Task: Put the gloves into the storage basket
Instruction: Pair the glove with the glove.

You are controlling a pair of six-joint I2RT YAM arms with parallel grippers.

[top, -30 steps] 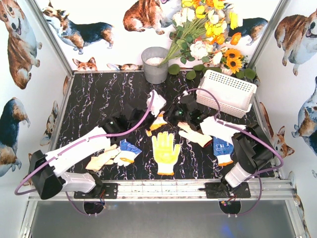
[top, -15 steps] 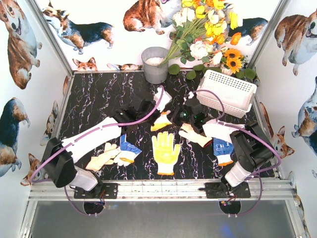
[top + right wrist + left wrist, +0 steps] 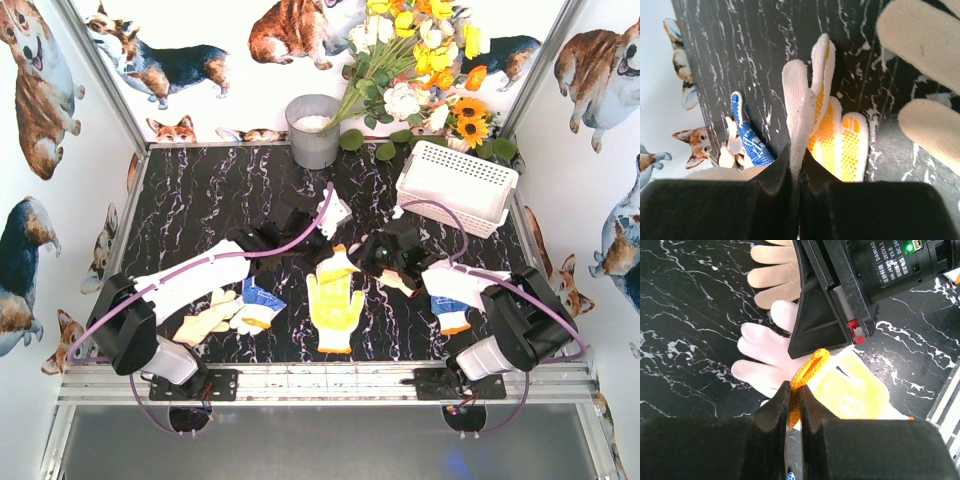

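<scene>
Black, white-veined table is shown from above, with both arms reaching inward to the middle of the frame. The left gripper is seen clamped tight on the orange cuff of a yellow-palmed glove, whose white fingers show at centre left of the left wrist view. The black housing of the other arm fills the upper middle of that view.

The right gripper is pinched shut on a white fingertip of a dotted yellow glove, which stands up from the jaws in the centre of the right wrist view. Whether one and the same glove is held by both grippers cannot be told.

The storage basket is placed at the upper right of the overhead view, well apart from both grippers. Other gloves are laid on the table:
- a flat yellow glove at lower centre;
- a blue-and-white glove just beside a cream glove at lower left;
- a second blue-and-white glove at lower right.

A grey bucket and a bunch of flowers are set along the upper edge, left of the basket.
</scene>
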